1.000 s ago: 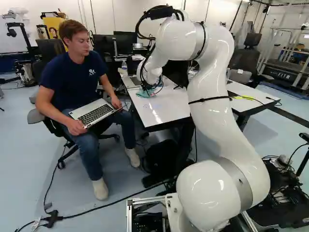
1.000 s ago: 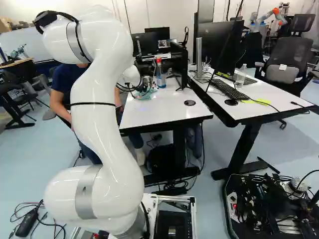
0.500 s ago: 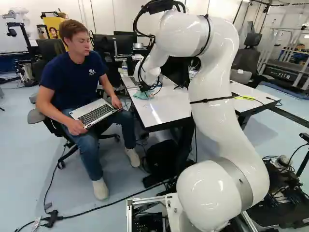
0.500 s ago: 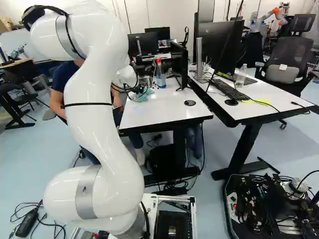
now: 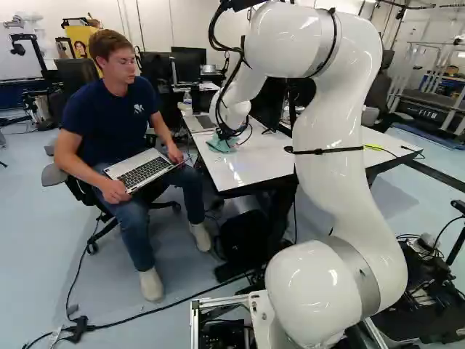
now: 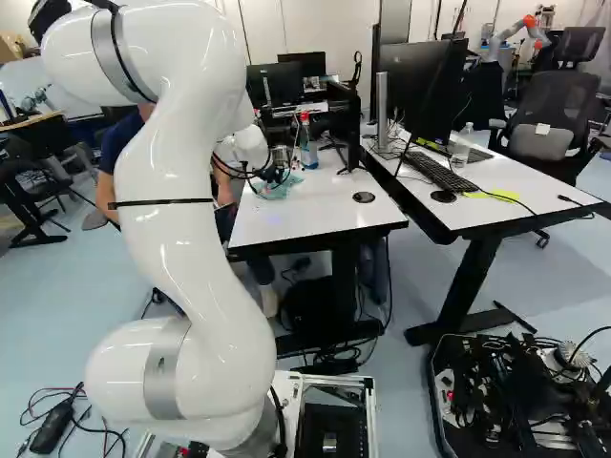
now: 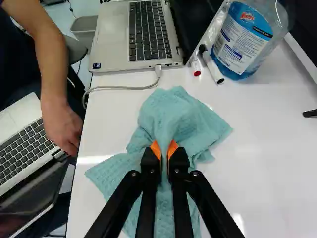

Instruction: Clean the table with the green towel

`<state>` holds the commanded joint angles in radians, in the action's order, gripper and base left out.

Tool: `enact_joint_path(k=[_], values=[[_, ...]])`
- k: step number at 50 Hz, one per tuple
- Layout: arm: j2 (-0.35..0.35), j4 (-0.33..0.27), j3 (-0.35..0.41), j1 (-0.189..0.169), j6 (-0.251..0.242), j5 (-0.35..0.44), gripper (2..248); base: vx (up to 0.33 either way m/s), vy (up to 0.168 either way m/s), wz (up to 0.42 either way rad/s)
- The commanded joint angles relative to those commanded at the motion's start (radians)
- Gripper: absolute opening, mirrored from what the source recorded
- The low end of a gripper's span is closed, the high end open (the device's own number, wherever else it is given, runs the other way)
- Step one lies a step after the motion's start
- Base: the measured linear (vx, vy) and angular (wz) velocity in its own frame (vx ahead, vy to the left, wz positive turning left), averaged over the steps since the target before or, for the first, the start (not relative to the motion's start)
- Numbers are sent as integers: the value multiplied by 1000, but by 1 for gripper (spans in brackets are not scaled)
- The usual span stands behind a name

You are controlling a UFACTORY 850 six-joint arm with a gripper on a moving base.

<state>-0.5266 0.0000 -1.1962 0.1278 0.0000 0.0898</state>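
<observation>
The tool (image 5: 227, 134) grips the green towel (image 7: 179, 115), its orange pads (image 7: 173, 148) pinching a raised fold from both sides. The towel lies rumpled on the white desk (image 7: 267, 168), near its nine o'clock edge, some cloth fanning out toward twelve and some running back under the fingers toward six, twelve being straight ahead of the tool (image 7: 165, 152). Between eleven and twelve sits an open laptop (image 7: 111, 34), a pale cable (image 7: 124, 88) plugged into its near side. At one o'clock are two markers (image 7: 195, 65) (image 7: 214, 67), and just beyond them a bottle of blue liquid (image 7: 242, 44). Toward nine, beside the desk, a seated person (image 5: 109, 109) has a hand (image 7: 62, 124) on a second laptop (image 7: 29, 146). In the right base view, another desk (image 6: 506, 215) stands at three o'clock from the first, bearing a keyboard (image 6: 441, 173) and a monitor (image 6: 417, 91).
</observation>
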Motion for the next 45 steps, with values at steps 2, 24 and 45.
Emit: enact_joint_path(k=[2,24,45], values=[[5,0,6,-6,0,0,35,0,0,0],[-11,0,-15,-57,0,0,35,0,0,0],[-95,0,-129,-43,0,0,35,0,0,0]])
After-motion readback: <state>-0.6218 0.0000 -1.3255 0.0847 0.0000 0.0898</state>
